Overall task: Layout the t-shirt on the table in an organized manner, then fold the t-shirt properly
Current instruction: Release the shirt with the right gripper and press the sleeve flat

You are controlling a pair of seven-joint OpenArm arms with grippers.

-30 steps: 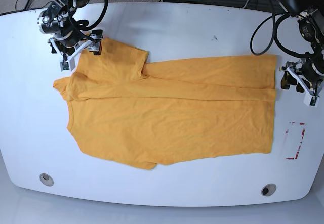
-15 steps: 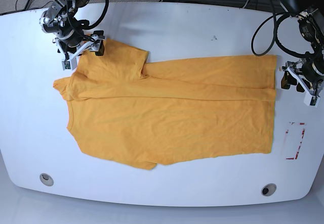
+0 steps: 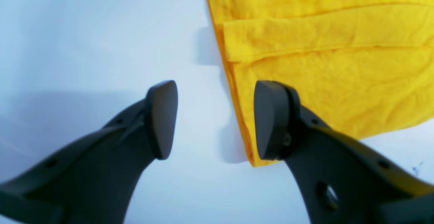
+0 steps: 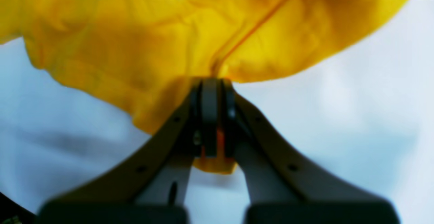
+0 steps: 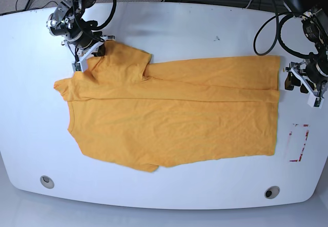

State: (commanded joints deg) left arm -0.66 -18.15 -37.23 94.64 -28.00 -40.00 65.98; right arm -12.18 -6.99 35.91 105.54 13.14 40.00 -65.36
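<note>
If shirt is dragged by right claw — clamped on sleeve cloth — flat layers may be rucked; left claw wide, empty.

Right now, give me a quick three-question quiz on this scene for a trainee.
1. True or false: the left fingers are open.
2. Fill in the blank: the right fingers are closed on the ____.
3. Multiple choice: in the base view, what is on the table just right of the shirt?
A) a mug
B) a red-and-white tape rectangle
C) scissors

Key: 1 true; 2 shirt; 3 B
</note>
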